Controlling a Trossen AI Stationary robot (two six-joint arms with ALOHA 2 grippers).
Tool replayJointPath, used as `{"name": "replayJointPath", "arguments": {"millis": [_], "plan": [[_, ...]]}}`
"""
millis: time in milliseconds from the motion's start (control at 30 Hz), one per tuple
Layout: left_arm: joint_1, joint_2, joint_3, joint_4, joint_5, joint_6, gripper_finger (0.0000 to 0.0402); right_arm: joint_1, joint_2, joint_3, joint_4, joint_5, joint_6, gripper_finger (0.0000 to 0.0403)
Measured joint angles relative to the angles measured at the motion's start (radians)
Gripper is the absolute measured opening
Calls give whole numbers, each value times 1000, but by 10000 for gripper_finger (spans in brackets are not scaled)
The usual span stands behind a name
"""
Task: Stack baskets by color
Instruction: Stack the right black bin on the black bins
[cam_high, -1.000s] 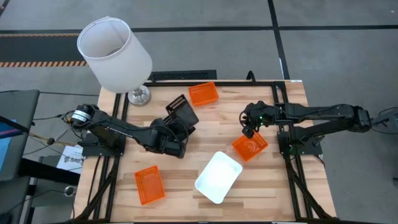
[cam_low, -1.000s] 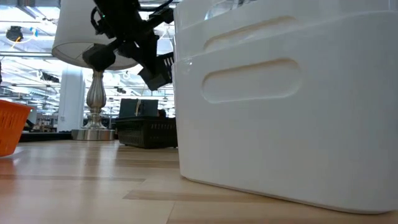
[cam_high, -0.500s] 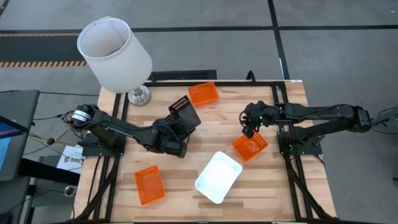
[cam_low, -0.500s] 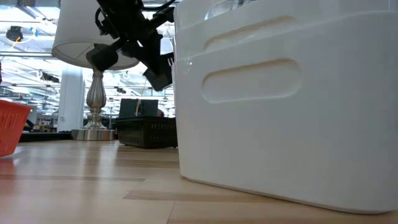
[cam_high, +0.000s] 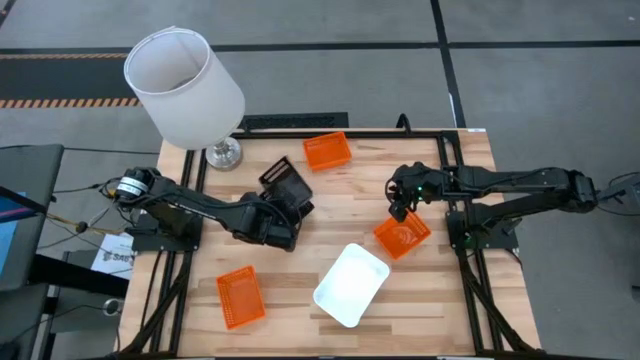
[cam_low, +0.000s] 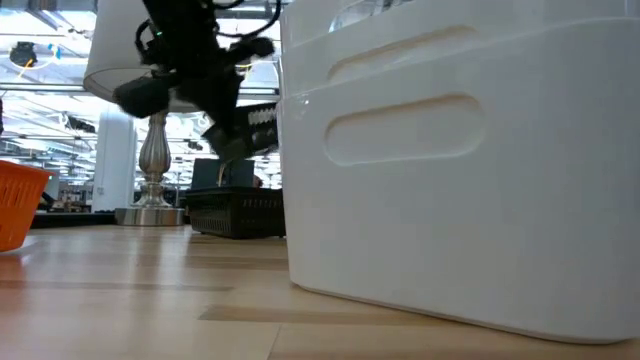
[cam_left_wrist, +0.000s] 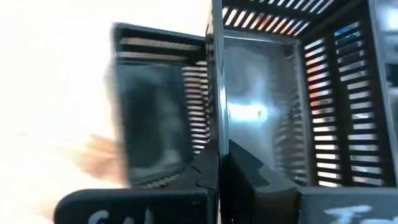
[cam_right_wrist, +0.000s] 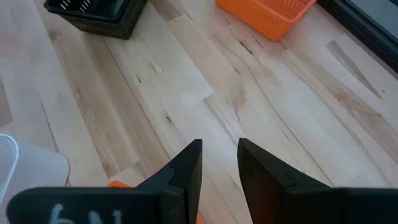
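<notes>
currently left fingers (cam_left_wrist: 219, 171) clamped on wall of black basket (cam_high: 285, 184), held above counter (cam_high: 300, 300) near lamp base (cam_high: 224, 153). thin-edge grip: basket may twist or slip during swing. right fingers (cam_right_wrist: 219, 163) part open, empty, hovering beside orange basket (cam_high: 402, 235); could nudge it descending.

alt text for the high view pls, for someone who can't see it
Seen from above, the left gripper holds a black basket above a wooden table, while the right gripper hangs open beside an orange basket. Two more orange baskets, a white basket and a white-shaded lamp also stand there.
</notes>
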Motion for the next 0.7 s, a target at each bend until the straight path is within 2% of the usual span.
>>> {"name": "replayJointPath", "arguments": {"millis": [67,267,500,700], "plan": [[13,3,0,-33,43,-16,0,0,0,0,0,0,0,124],[42,39,4,4,47,-21,0,0,0,0,2,0,0,124],[39,86,2,21,146,-28,0,0,0,1,-1,-1,13,124],[12,81,3,47,149,-28,0,0,0,1,-3,-1,15,124]]}}
